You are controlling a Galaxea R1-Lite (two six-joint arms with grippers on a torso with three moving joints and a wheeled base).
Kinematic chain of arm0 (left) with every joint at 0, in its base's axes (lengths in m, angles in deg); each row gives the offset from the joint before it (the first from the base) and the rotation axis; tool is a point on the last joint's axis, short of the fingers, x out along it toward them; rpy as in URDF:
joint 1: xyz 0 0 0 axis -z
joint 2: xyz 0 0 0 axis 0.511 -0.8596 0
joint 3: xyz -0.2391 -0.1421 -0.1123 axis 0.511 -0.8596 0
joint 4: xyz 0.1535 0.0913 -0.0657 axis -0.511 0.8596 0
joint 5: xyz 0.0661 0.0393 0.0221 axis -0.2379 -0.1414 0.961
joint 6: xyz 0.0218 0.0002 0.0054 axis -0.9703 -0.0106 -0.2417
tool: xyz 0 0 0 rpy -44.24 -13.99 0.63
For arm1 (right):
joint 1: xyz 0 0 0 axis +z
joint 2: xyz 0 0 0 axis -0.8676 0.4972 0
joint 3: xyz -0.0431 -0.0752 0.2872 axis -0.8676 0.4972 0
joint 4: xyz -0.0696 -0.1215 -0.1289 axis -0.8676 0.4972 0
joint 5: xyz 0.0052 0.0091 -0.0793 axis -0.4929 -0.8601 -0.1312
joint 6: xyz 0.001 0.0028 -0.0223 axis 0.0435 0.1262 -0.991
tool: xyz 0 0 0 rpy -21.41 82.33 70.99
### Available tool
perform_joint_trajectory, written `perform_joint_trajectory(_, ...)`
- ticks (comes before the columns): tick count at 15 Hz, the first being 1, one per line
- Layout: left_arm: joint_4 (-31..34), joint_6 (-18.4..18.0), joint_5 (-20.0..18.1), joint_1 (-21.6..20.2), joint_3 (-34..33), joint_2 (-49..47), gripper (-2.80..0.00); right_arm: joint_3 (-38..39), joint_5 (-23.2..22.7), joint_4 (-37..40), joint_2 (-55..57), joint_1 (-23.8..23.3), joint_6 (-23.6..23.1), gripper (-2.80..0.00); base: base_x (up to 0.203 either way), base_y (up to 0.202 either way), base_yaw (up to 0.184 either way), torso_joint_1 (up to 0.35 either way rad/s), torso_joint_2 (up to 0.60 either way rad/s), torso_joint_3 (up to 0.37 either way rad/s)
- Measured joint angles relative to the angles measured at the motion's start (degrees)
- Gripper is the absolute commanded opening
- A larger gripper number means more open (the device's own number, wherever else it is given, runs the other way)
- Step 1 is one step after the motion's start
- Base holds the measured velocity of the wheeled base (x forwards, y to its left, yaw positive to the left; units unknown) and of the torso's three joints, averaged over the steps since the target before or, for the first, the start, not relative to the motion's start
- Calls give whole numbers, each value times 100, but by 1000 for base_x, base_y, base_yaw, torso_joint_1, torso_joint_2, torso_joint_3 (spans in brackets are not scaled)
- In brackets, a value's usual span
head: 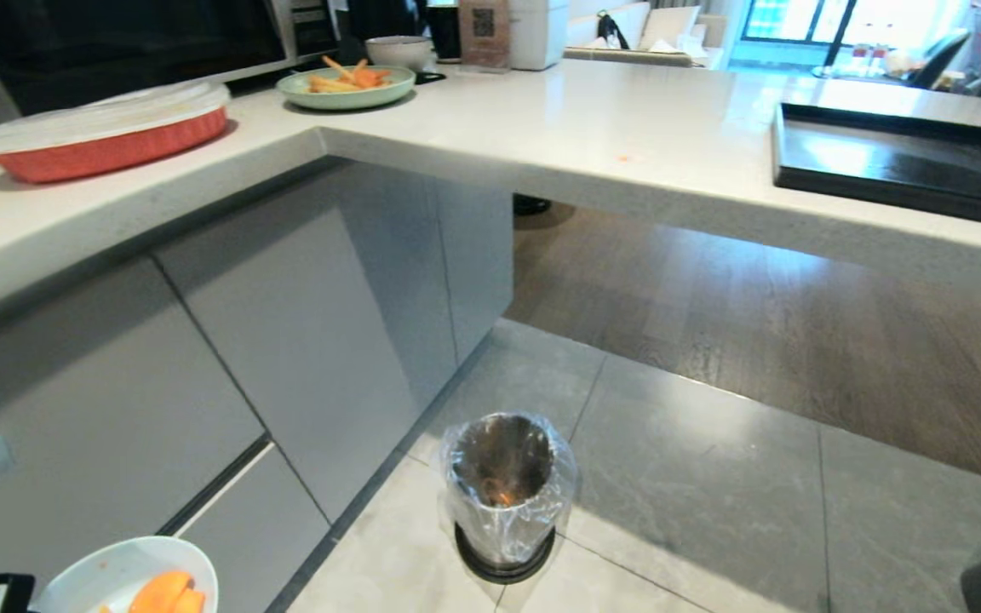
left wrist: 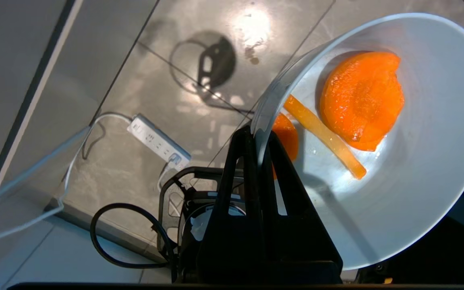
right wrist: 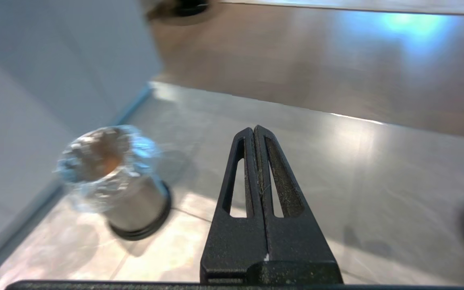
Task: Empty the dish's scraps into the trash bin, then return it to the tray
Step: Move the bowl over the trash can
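Nearest the head camera, at the lower left edge, the dish (head: 120,575) is held high over the floor by the left gripper (left wrist: 258,139), whose black fingers (left wrist: 240,181) are clamped together on the dish's rim, one outside the wall and one inside. Inside the dish the scraps (left wrist: 359,98) are seen: a large orange chunk, a smaller orange piece by the gripped rim, and a pale yellow stick lying between them. Below the dish, on the tiles, a white power strip (left wrist: 157,141) with its cable is visible. The right gripper (right wrist: 255,131) is held above the floor with its fingers pressed together and nothing between them. A little farther off, the trash bin (head: 506,494) stands on the tiled floor (head: 712,511) beside the grey cabinets (head: 286,340), well apart from the dish, with something orange at its bottom. Farther back, on the pale counter (head: 584,128), the tray (head: 899,166) lies at the right. At the left a red baking dish (head: 107,136) and a green plate (head: 346,85) of orange sticks are set.
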Motion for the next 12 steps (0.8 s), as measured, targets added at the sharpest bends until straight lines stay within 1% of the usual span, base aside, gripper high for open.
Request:
perform_joint_trajectory(3,5,0,2,-2,0,0,-280,0,0,1,0,0,0,-280,1,-7,128,3,1,2)
perform_joint_trajectory(12,-39,-2,-11,-5,6,0,-280,0,2,0,0,4,4,-280,0,0,0,0,0,0)
